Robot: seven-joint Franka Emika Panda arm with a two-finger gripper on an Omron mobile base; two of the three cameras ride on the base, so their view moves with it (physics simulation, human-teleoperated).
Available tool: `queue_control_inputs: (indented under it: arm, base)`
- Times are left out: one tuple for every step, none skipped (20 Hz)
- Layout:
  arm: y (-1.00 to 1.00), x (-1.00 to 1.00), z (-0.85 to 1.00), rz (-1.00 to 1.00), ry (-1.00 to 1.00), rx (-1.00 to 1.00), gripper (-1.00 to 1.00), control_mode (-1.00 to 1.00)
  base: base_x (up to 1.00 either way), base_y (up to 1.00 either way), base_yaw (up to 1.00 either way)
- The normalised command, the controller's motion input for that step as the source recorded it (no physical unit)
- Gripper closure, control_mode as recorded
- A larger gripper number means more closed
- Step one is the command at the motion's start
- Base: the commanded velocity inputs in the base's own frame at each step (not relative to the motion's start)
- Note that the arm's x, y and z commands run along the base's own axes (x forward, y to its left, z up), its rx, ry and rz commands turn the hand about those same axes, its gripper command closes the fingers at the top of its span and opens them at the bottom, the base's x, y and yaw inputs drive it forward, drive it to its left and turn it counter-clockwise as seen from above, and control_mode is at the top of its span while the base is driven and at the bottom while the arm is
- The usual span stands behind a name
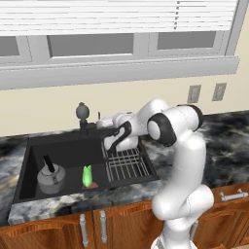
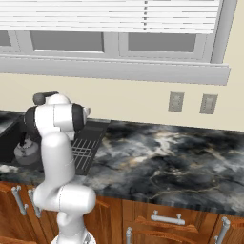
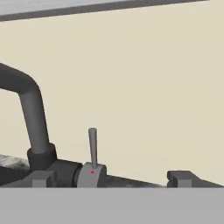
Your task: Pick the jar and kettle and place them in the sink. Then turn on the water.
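Against the cream wall behind the dark marble counter, the gripper stands with jaws wide apart, empty, facing the faucet's upright lever. The kettle and a green jar already sit in the sink. Turning on water remains: likely close in and push the lever.

Dark marbled countertop; wooden cabinets below; two wall outlets; window blinds above.
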Motion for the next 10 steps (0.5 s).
queue_control_inputs:
  arm:
    - [0.02, 0.21, -0.05, -0.03, 0.00, 0.00, -1.00, -1.00]
    - [0.04, 0.23, -0.02, -0.03, 0.00, 0.00, -1.00, -1.00]
    - [0.06, 0.25, -0.01, -0.03, 0.00, 0.00, -1.00, -1.00]
    - [0.06, 0.24, -0.03, -0.03, 0.00, 0.00, -1.00, -1.00]
    - [0.04, 0.19, -0.02, -0.03, 0.00, 0.00, -1.00, -1.00]
    - [0.04, 0.15, -0.01, -0.03, 0.00, 0.00, -1.00, -1.00]
    - [0.06, 0.11, 0.00, -0.02, 0.00, 0.00, -1.00, -1.00]
    - [0.08, 0.06, 0.00, -0.01, 0.00, 0.00, -1.00, -1.00]
    - [0.09, 0.04, 0.00, -0.01, 0.00, 0.00, -1.00, -1.00]
    - [0.11, 0.04, 0.00, -0.01, 0.00, 0.00, -1.00, -1.00]
  base:
    - [0.00, 0.00, 0.00]
    - [0.00, 0.00, 0.00]
    - [0.00, 0.00, 0.00]
    - [0.00, 0.00, 0.00]
    - [0.00, 0.00, 0.00]
    - [0.00, 0.00, 0.00]
    - [0.00, 0.00, 0.00]
    - [0.00, 0.00, 0.00]
    - [0.00, 0.00, 0.00]
    - [0.00, 0.00, 0.00]
